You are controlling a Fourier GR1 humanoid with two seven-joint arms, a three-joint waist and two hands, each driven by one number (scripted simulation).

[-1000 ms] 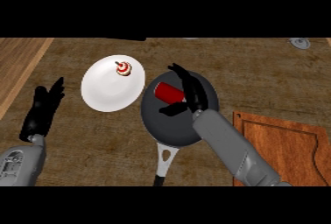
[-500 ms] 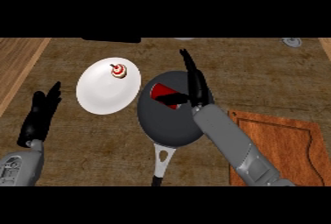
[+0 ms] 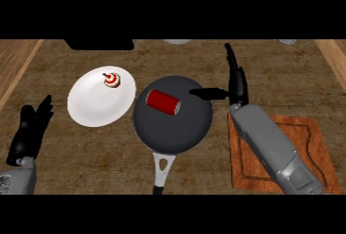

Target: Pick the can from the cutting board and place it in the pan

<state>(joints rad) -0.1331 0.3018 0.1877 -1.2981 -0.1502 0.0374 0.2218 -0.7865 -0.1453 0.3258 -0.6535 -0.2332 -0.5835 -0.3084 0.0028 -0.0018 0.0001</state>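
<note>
A brown, mottled counter (image 3: 202, 59) filled the view, edged by wood strips. On it a dark pan (image 3: 172, 123) sat with its handle pointing toward the lower edge. The red can (image 3: 164, 101) lay on its side in the pan's upper part, long axis slanting from upper left to lower right, silver end facing lower right. The right hand (image 3: 236, 84) stood just beside the pan's right rim, fingers straight, thumb out, holding nothing, apart from the can. The board (image 3: 317, 151) lay under its forearm. The left hand (image 3: 30, 130) rested at the left edge, fingers relaxed. A white plate (image 3: 94, 105) carrying a small cupcake (image 3: 111, 80) lay left of the pan.
</note>
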